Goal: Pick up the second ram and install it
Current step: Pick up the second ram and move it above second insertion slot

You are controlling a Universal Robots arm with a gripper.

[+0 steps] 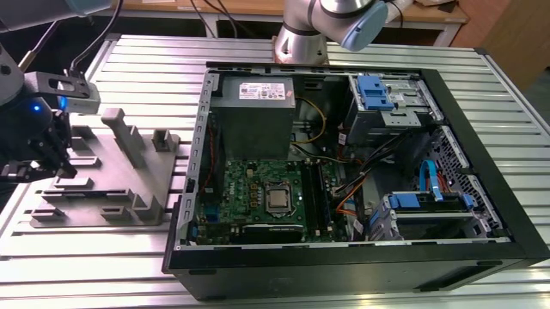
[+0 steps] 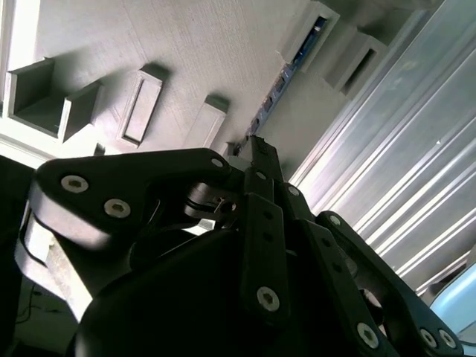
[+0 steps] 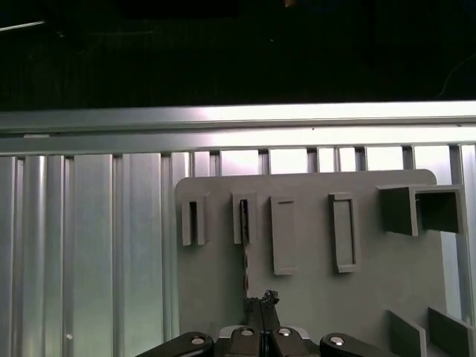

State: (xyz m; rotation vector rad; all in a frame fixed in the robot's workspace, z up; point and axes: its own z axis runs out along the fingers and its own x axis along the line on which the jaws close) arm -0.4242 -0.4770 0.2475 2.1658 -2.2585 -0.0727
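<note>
With the fingers drawn close together, the gripper [image 3: 262, 301] has its tips above the middle part of the second ram [image 3: 244, 253]. The board's edge is not caught between the pads. In the second wrist view the gripper [image 2: 256, 149] lines up along the second ram [image 2: 286, 74], a thin dark strip standing on edge. It runs from the tips away into a narrow holder of the grey fixture [image 3: 312, 297]. So the ram sits in its fixture, not yet in the machine.

The exterior view shows the gripper [image 1: 43, 168] low over the grey fixture [image 1: 120, 187], on that view's left. The fixture lies on the slatted metal table [image 1: 257, 48], just beside the open computer case [image 1: 507, 212]. The motherboard [image 1: 257, 187] and its long black slots [image 1: 316, 199] are well apart from the gripper.

This reads as a moment before the pick itself. To do it well, the pads should bear flat on both faces of the strip, centred on its thickness. Any pull should run straight along the holder walls, because a twist could jam or flex the board.
</note>
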